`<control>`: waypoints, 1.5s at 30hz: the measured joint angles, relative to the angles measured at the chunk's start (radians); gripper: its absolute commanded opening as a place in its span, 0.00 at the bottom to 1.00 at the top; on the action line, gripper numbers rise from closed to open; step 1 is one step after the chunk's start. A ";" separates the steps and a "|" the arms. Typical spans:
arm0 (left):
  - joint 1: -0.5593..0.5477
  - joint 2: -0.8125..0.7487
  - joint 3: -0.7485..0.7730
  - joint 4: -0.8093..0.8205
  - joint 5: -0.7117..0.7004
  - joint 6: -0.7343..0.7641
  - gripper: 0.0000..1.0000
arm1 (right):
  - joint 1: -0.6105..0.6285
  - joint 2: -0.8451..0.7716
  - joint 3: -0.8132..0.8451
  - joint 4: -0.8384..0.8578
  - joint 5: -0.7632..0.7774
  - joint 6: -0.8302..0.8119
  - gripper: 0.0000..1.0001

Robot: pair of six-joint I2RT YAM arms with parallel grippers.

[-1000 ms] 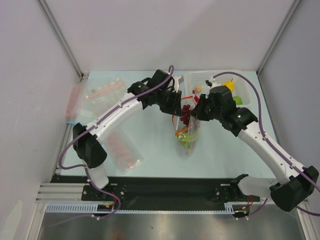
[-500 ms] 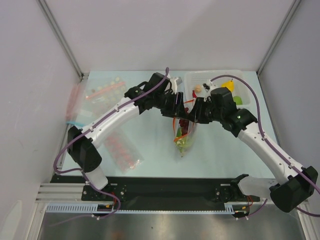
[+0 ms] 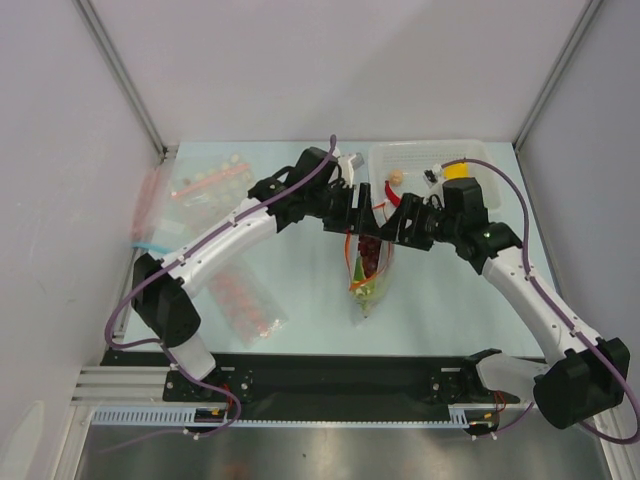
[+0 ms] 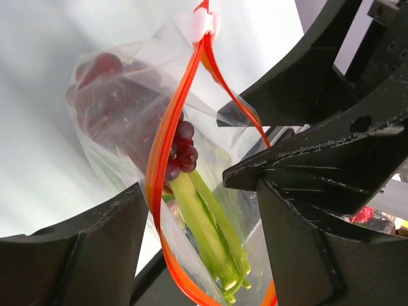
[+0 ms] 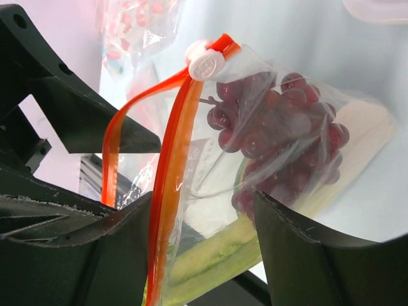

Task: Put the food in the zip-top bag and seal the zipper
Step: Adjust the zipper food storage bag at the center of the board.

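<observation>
The clear zip-top bag [image 3: 371, 282] hangs tip-down on the table between my two arms. Dark grapes [image 3: 370, 248] and the green scallion [image 3: 361, 291] are inside it. In the left wrist view the red-orange zipper [image 4: 167, 150] gapes in a loop below its white slider [image 4: 204, 22], with grapes [image 4: 182, 150] and scallion [image 4: 205, 231] seen through the mouth. My left gripper [image 4: 196, 190] is open astride the bag, one finger against the strip. My right gripper [image 5: 203, 201] is open too, the zipper [image 5: 171, 172], grapes [image 5: 280, 121] and scallion [image 5: 220, 255] between its fingers. From above, the left gripper [image 3: 360, 208] and right gripper [image 3: 397, 224] meet over the bag's mouth.
A clear tray [image 3: 490, 150] at the back right holds a yellow fruit [image 3: 457, 170] and a small pale item [image 3: 395, 178]. Dotted clear bags [image 3: 212, 180] [image 3: 243, 296] lie on the left. A blue-strip bag [image 3: 148, 215] leans by the left wall.
Both grippers have opened from a shut grip on the bag's mouth. The bag has sunk lower and its tip has shifted slightly left. The right arm's wrist has moved right.
</observation>
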 measured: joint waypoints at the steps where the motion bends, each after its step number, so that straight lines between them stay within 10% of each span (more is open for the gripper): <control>1: 0.000 0.000 0.000 0.006 0.001 0.001 0.74 | -0.008 0.000 0.000 0.001 -0.011 0.007 0.67; 18: -0.005 -0.044 -0.040 0.073 0.054 0.047 0.97 | -0.066 0.009 0.059 0.078 -0.124 0.150 0.45; 45: -0.060 0.017 0.061 -0.106 -0.057 0.142 0.89 | 0.016 0.100 -0.001 0.263 -0.159 0.320 0.38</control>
